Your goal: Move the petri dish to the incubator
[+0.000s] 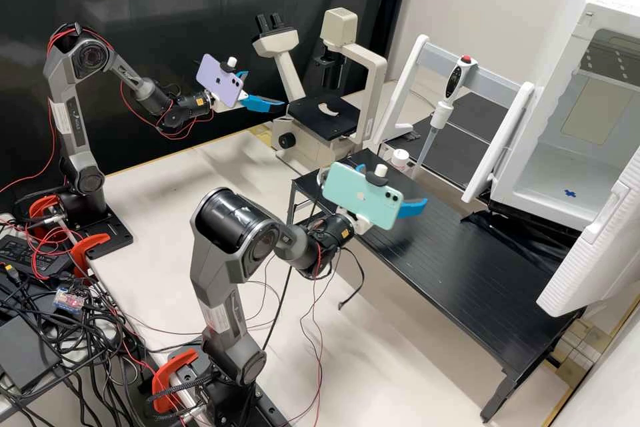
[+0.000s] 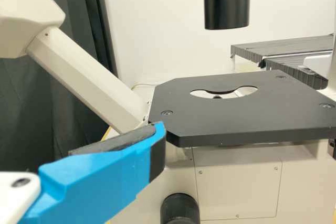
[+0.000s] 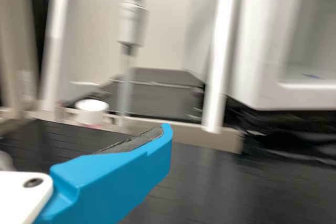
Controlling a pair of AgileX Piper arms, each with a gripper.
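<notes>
1. The left end effector (image 1: 265, 89) hangs in the air near the surface's (image 1: 200, 187) far edge, close to a corner of the microscope's black stage (image 1: 323, 116). It is spread, pinching nothing; its dark pad (image 2: 113, 142) is bare.
2. The right end effector (image 1: 407, 192) hangs over the black platform (image 1: 467, 253), towards the end nearest the microscope (image 1: 280, 140). It too is spread – nothing between the fingers, its dark pad (image 3: 134, 142) bare.
3. Where the petri dish is, I cannot tell.
4. The incubator (image 1: 540, 147) stands beyond the platform's far long edge, its ridged white door (image 1: 593, 247) swung open. On its floor is a small blue piece (image 1: 570, 193).
5. The black platform stands on the pale surface, along the side nearer the incubator.
6. A pipette (image 1: 443, 107) hangs upright on a white-legged stand (image 1: 400, 93) between microscope and incubator; a small white pot (image 1: 400, 159) is near the platform's corner beside it.
7. Each arm carries a phone above its end effector – lilac (image 1: 219, 80) on the left, mint green (image 1: 363, 195) on the right.
8. Tangled cables (image 1: 67, 320) lie beside the surface's near left edge.
</notes>
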